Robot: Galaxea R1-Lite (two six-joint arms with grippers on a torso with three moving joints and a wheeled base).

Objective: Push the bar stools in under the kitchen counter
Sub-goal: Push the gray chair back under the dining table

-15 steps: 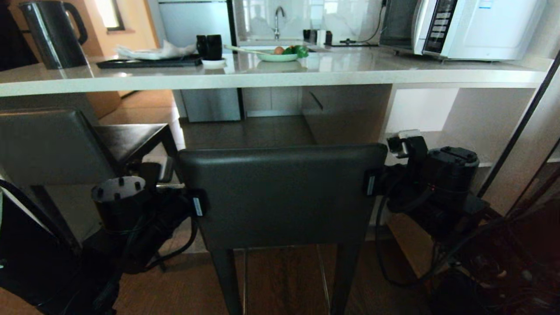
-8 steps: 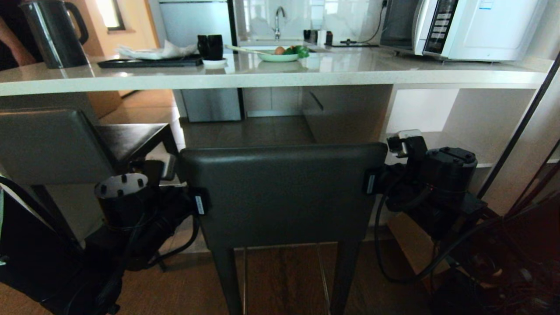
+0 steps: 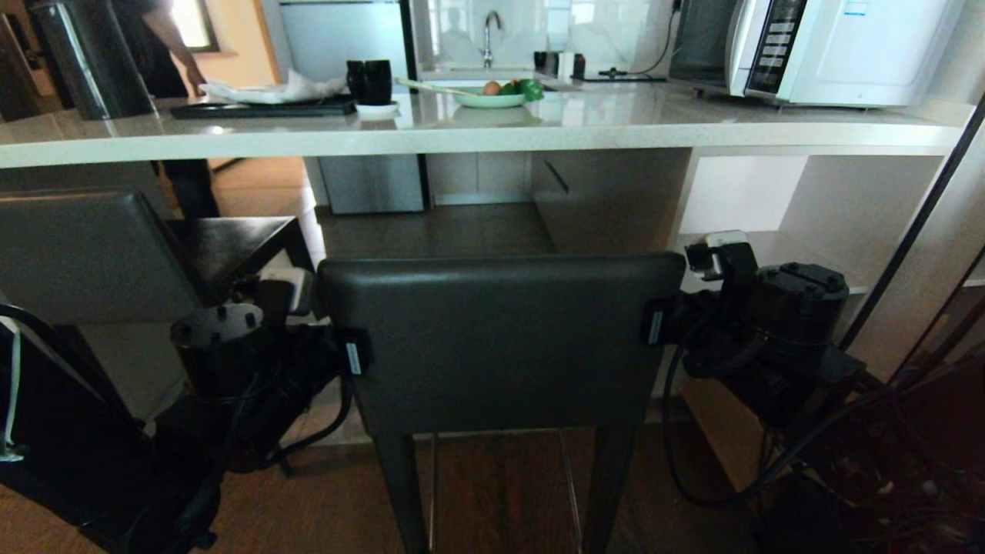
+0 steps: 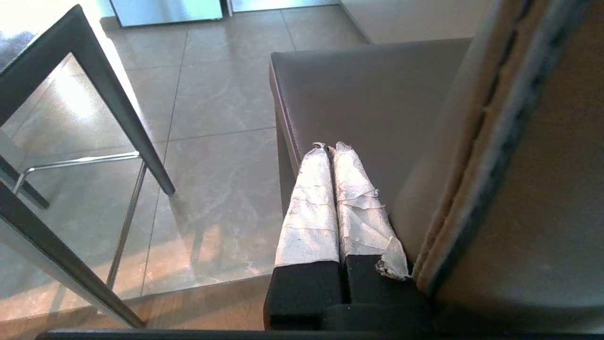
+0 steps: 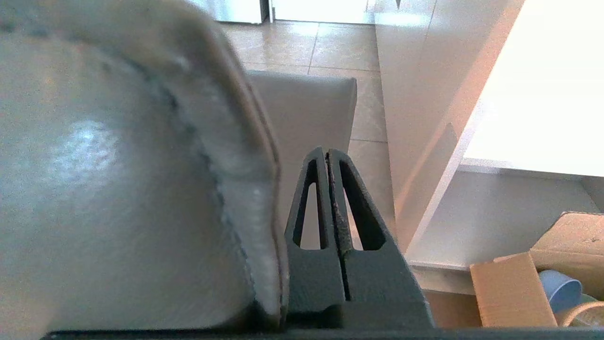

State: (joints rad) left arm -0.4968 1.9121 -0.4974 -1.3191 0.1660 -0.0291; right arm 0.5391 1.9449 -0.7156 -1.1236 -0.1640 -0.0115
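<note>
At the far left of the head view stands one stool (image 3: 85, 254), its grey backrest in the left middle of the frame and its dark seat reaching toward the counter (image 3: 462, 135), whose pale slab runs across the upper part of the frame from edge to edge. In the upper left corner a person (image 3: 165, 46) stands behind the counter beside a dark kettle (image 3: 88, 58), with a black tray (image 3: 262, 109) and a cloth (image 3: 273, 91) next to them. Lower left of centre, the left gripper (image 4: 330, 156) sits against the left edge of the middle stool's backrest (image 3: 500, 338); its taped fingers (image 4: 309, 203) are pressed together with nothing between them, lying just above the seat. That second stool fills the centre and bottom of the frame, its back toward the camera, below and in front of the counter's edge. Further along the counter top are black cups (image 3: 368, 81), a plate of food (image 3: 492, 96) and, in the upper right, a white microwave (image 3: 816, 50). Right of centre the right gripper (image 5: 328, 156) rests beside the backrest's right edge, its dark fingers (image 5: 306, 208) also closed together and empty. Open white shelves (image 3: 808, 208) fill the right side under the slab.
</note>
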